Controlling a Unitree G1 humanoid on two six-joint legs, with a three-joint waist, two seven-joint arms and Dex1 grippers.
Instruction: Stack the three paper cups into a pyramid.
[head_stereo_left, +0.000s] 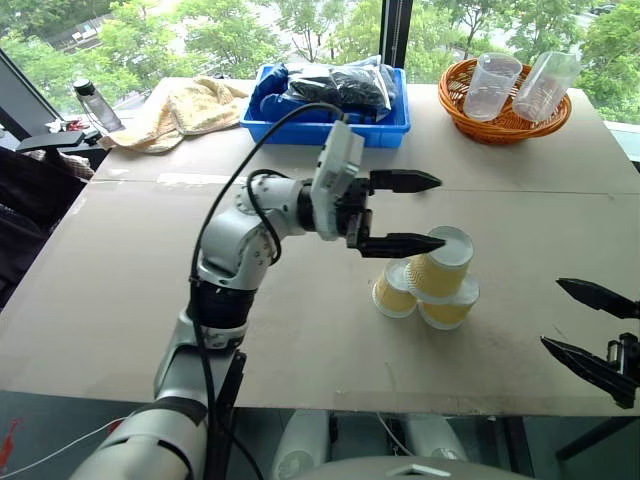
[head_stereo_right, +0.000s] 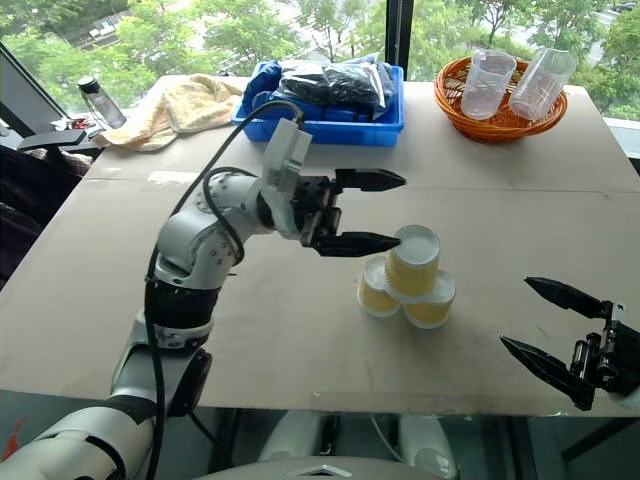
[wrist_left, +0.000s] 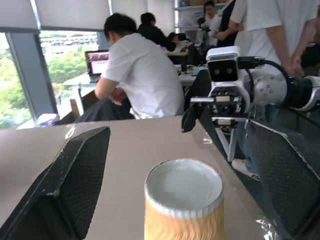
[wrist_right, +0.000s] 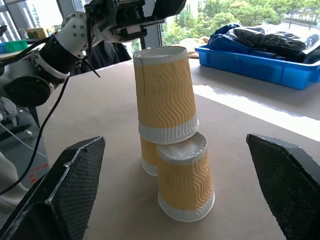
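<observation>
At the far left of the desk (head_stereo_left: 110, 300) lie a dark bottle (head_stereo_left: 98, 106) and a crumpled yellowish towel (head_stereo_left: 185, 105). Right of them, at the far edge, sits a blue tray (head_stereo_left: 330, 128) holding black bags.

The left gripper (head_stereo_left: 425, 212) hangs over the middle of the desk, pointing sideways toward the cups, its fingers spread wide with nothing between them. The lower finger (head_stereo_left: 400, 244) lies just beside the white top of the uppermost cup; I cannot tell whether it touches.

The three paper cups (head_stereo_left: 430, 280) stand upside down near the middle of the desk as the pyramid (wrist_right: 170, 150): two below, touching side by side, and one atop them. In the right wrist view the top cup (wrist_right: 162, 95) leans a little, resting on both lower bases.

At the far right corner a woven basket (head_stereo_left: 505, 120) holds two clear plastic cups (head_stereo_left: 520, 85) lying tilted.

The right gripper (head_stereo_left: 592, 335) hovers at the near right edge of the desk, well apart from the stack, fingers wide and empty.
</observation>
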